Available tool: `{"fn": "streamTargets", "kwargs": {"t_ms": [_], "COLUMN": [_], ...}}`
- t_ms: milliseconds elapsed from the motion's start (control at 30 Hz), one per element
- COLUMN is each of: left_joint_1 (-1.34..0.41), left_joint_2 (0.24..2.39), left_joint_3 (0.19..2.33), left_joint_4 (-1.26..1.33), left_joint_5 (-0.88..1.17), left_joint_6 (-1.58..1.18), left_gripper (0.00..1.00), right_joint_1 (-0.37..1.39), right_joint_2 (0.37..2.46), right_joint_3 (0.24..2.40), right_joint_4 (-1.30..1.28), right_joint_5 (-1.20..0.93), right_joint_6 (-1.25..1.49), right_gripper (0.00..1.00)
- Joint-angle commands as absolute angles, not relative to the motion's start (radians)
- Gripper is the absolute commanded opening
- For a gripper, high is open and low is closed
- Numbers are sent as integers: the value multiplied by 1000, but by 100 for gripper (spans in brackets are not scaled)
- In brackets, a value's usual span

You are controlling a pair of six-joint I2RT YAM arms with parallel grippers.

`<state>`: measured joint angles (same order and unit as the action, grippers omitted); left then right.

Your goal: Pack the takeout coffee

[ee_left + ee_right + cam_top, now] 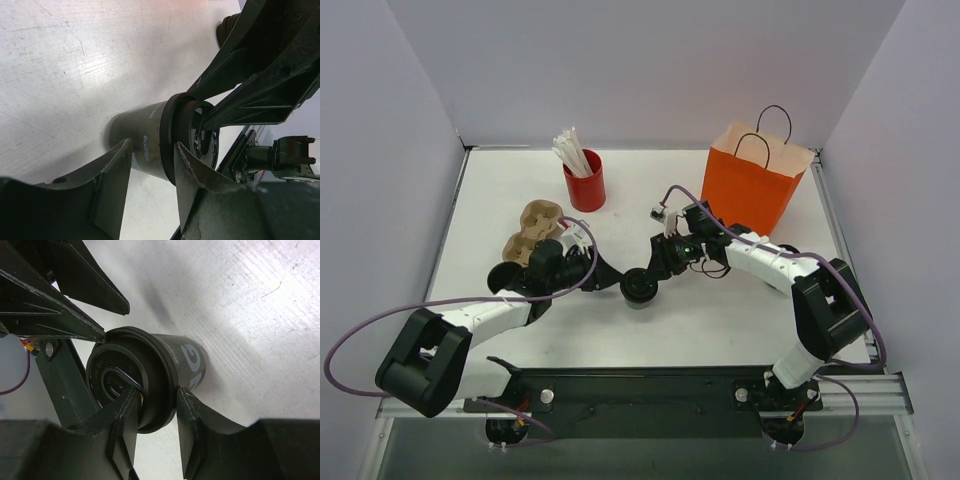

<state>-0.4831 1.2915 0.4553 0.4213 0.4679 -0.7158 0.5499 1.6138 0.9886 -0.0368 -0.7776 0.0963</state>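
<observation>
One takeout coffee cup (640,288), dark paper with a round black lid, stands upright at the table's middle. It shows in the left wrist view (150,137) and in the right wrist view (165,365). My left gripper (610,277) is open, its fingertips (117,165) at the cup's near side, one by the wall and one by the lid rim. My right gripper (658,270) comes from the other side. Its fingers (125,410) pinch the lid's edge, one over the lid top and one under the rim. I cannot pick out a second coffee cup.
A brown cardboard cup carrier (538,230) lies behind my left arm. A red cup of white sticks (585,182) stands at the back. An orange paper bag (755,185) stands open at the back right. Purple cables trail from both arms.
</observation>
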Motion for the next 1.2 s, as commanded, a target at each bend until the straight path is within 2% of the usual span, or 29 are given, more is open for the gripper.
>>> {"fn": "streamTargets", "kwargs": {"t_ms": [0, 100, 200, 400, 833, 967, 1167], "left_joint_1": [-523, -557, -575, -584, -669, -666, -644], "left_joint_2": [1312, 1316, 1318, 1353, 1393, 1379, 1290], "left_joint_3": [453, 448, 424, 361, 236, 277, 449], "left_joint_4": [466, 448, 424, 454, 586, 562, 327], "left_joint_5": [460, 434, 373, 324, 249, 256, 238], "left_joint_6": [-735, -732, -745, -779, -841, -833, -759], "left_gripper": [48, 46, 40, 37, 32, 32, 35], "right_joint_1": [560, 560, 557, 523, 517, 523, 560], "right_joint_2": [1669, 1671, 1672, 1681, 1563, 1523, 1460], "right_joint_3": [951, 945, 933, 856, 580, 532, 517], "right_joint_4": [-146, -137, -114, -29, 336, 390, 356], "right_joint_5": [-683, -681, -678, -649, -574, -560, -466], "right_joint_6": [44, 60, 81, 182, 336, 357, 394], "right_gripper": [16, 16, 16, 15, 14, 15, 13]}}
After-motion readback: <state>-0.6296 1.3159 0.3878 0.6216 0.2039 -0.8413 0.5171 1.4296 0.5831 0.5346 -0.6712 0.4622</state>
